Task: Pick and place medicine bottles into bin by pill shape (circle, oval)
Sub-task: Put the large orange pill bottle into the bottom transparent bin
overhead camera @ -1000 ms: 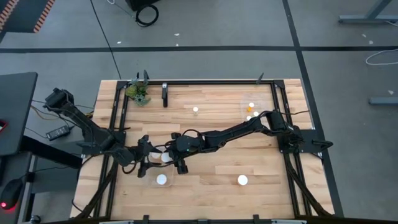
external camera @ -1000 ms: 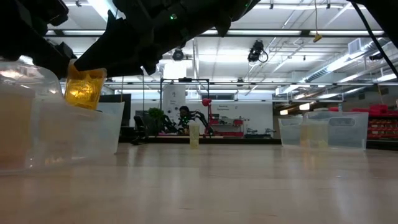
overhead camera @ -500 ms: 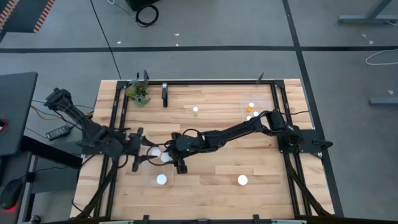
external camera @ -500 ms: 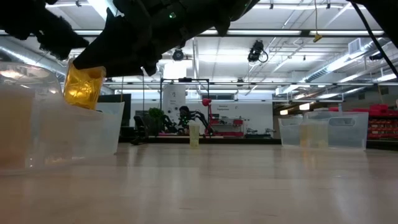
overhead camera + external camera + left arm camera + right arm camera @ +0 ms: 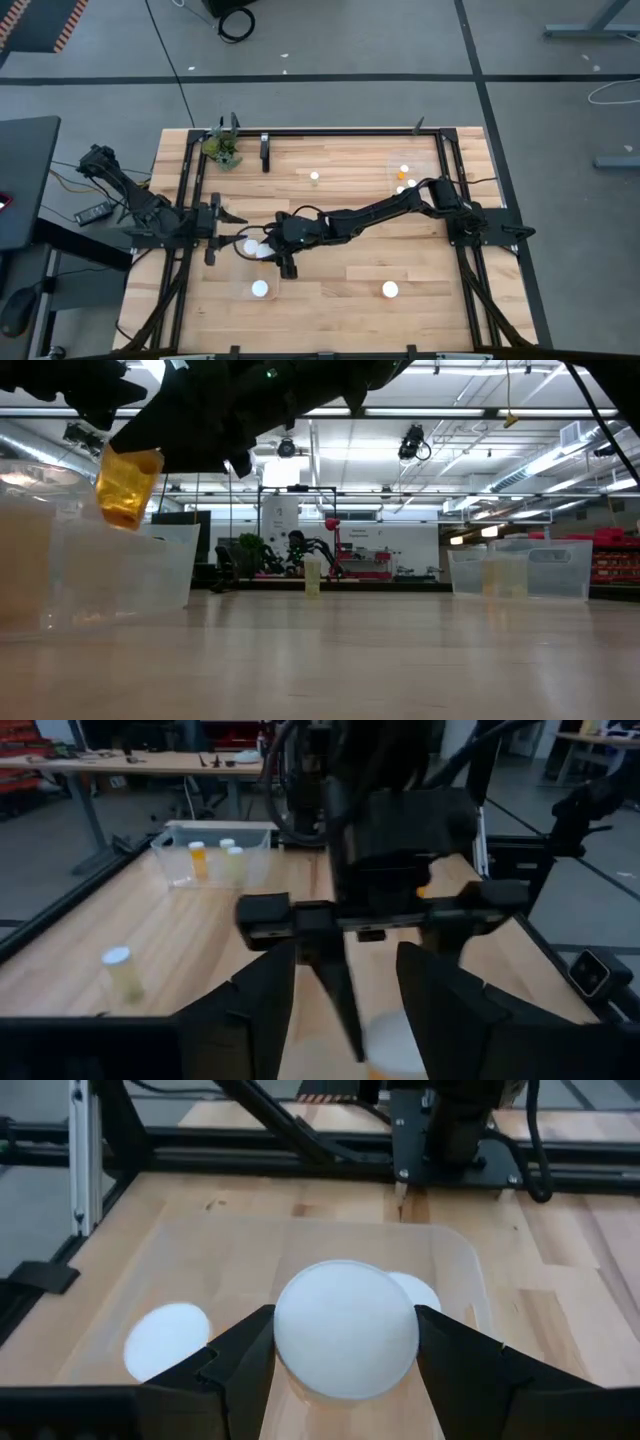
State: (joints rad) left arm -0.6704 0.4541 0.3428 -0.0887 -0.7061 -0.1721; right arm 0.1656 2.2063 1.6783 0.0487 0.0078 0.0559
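From my feed: grey floor (image 5: 400, 40) with dark tape lines, ceiling strip lights (image 5: 520, 460), desks (image 5: 150, 762) behind.

2 arms (image 5: 370, 212), 2 clear bins (image 5: 415, 160), 1 plant (image 5: 222, 148), approx. 8 white-capped bottles (image 5: 390, 290).

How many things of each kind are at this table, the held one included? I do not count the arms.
Bottles: 8, counted by the white caps seen from above
Clear bins: 2
Plant: 1
Total: 11
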